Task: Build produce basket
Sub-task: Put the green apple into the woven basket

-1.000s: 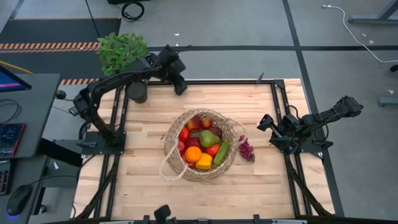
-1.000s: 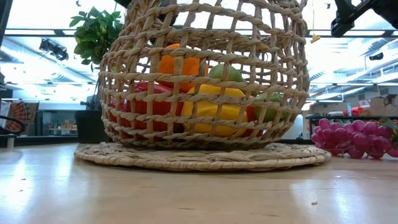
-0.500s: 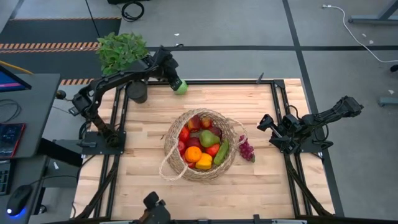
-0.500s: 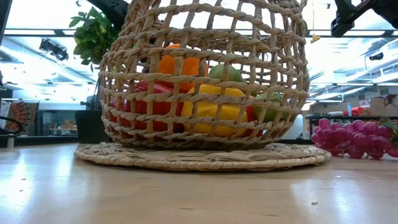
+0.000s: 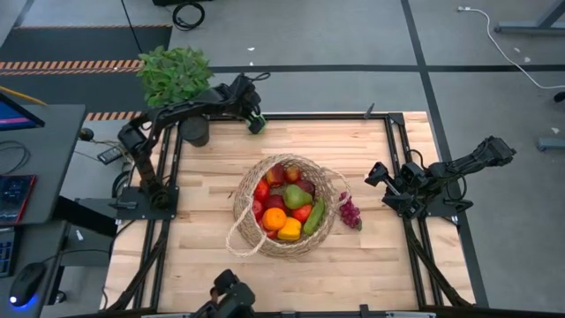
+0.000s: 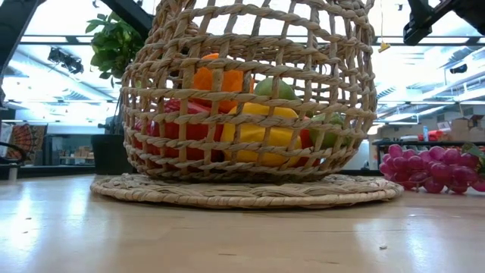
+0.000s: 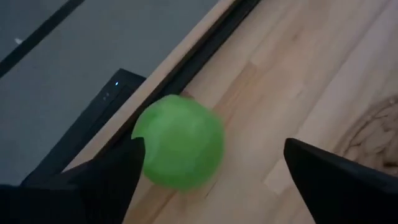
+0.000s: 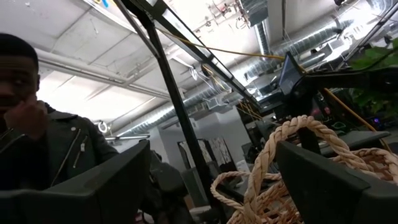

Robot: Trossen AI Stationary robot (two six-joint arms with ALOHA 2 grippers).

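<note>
The basket [image 5: 284, 205] stands mid-table, filled with red, orange, yellow and green produce, a green pear [image 5: 296, 196] on top. A purple grape bunch [image 5: 350, 212] lies on the wood right of it, also seen in the low view [image 6: 432, 171]. At the table's far left edge, a round green fruit [image 7: 179, 148] lies on the wood by the wide-apart fingers of my open left gripper [image 5: 252, 115]. My right gripper [image 5: 375, 174] waits open at the table's right edge with nothing between its fingers [image 8: 329, 180]. My left gripper's fingers are at the green fruit, slanting down from the far left. I cannot tell whether they touch.
A leafy potted plant [image 5: 174, 72] in a dark pot [image 5: 196, 132] stands at the far left corner beside the left arm. The basket's loop handle [image 5: 240, 237] lies toward the near edge. A person [image 8: 31, 130] shows in the room beyond the table.
My left gripper has opened at the table's far left edge and come down to the green fruit. The fruit now shows blurred by the spread fingers. The basket, grapes and right arm have kept still.
</note>
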